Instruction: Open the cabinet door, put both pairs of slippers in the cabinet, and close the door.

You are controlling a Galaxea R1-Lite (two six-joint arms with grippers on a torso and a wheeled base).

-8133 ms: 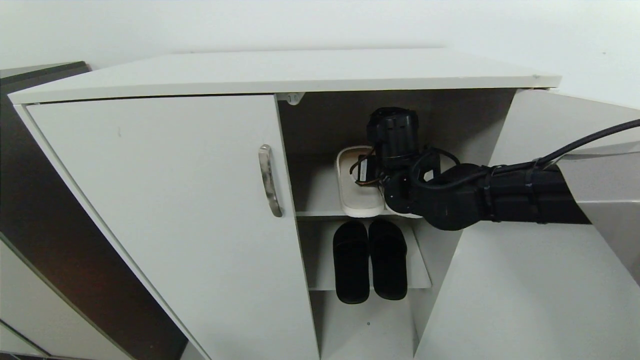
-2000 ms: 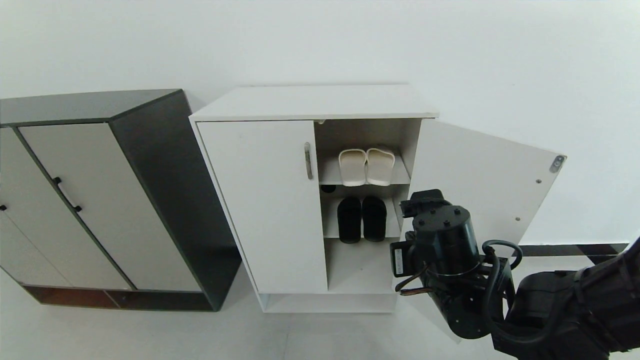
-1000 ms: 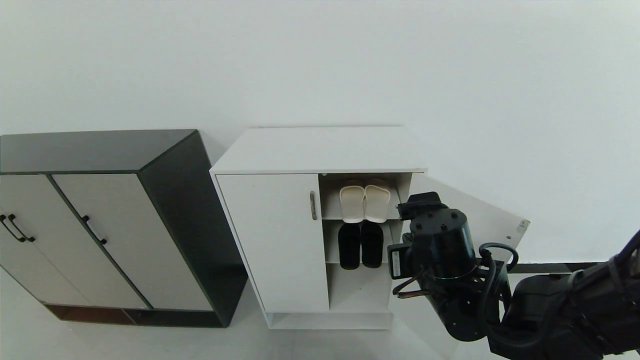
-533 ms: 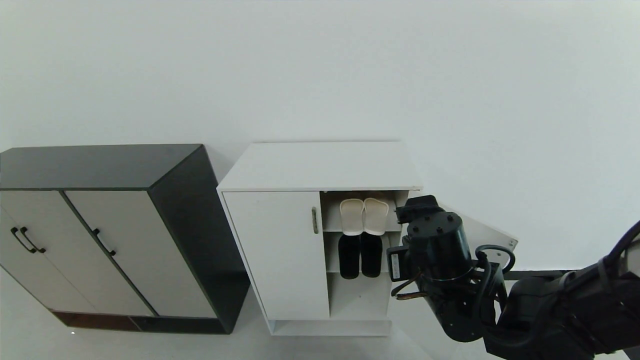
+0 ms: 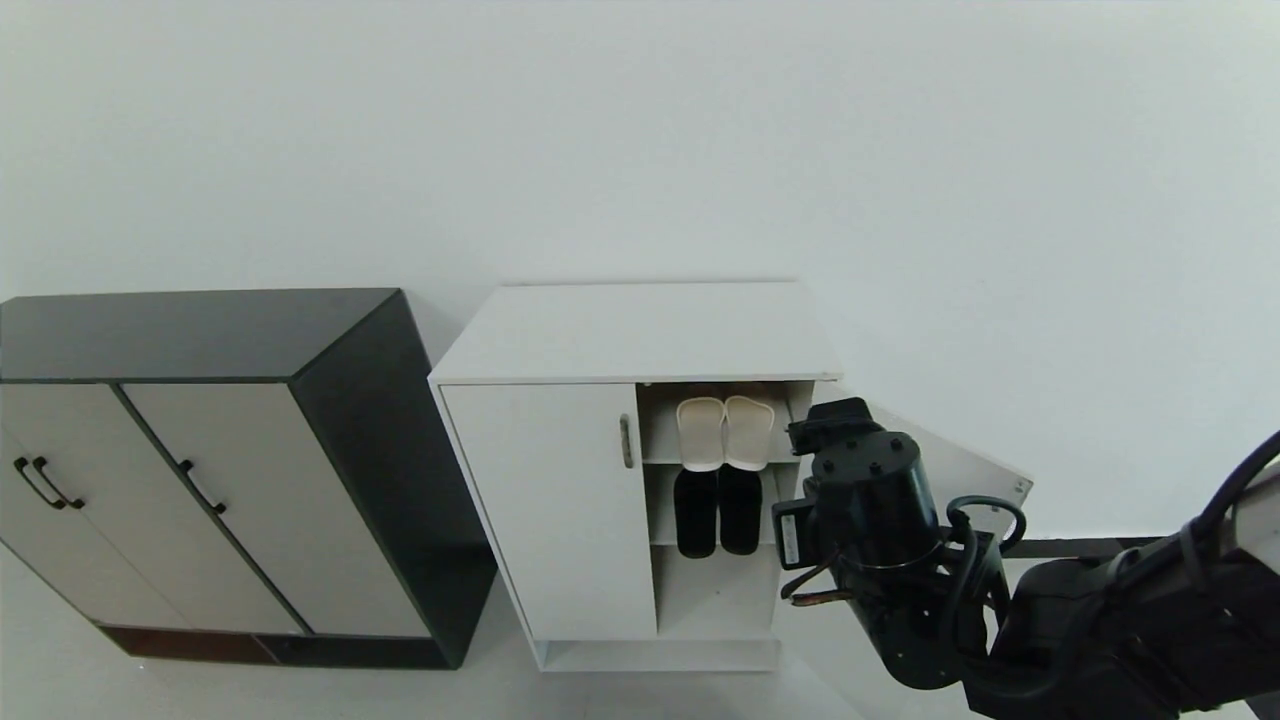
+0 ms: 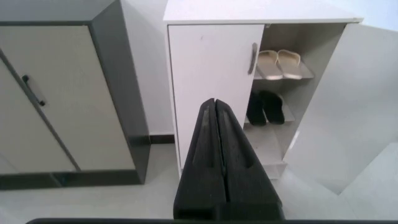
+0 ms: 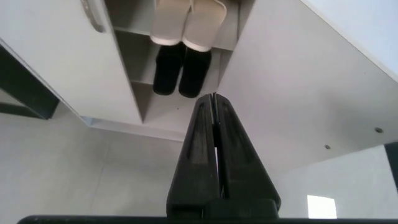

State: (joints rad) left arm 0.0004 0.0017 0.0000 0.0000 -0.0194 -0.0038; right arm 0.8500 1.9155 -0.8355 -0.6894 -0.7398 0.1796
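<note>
Both pairs shelved, door left to shut

Straight ahead of the right gripper [image 7: 215,106], whose fingers are pressed together on nothing, the white slippers [image 5: 725,432] sit on the upper shelf [image 5: 657,445] of the white cabinet [image 5: 640,330], with the black slippers [image 5: 716,510] one level down, so loading looks done. The door [image 5: 960,470] stands swung wide on that gripper's right, near but not touching, and closing it is what remains. The left gripper [image 6: 215,102] is likewise closed and empty, well back from the cabinet's shut left door [image 5: 545,500]. A dark cabinet [image 5: 200,330] stands farther to its left, against a plain white wall [image 5: 640,140] on a pale smooth floor [image 5: 300,690]
</note>
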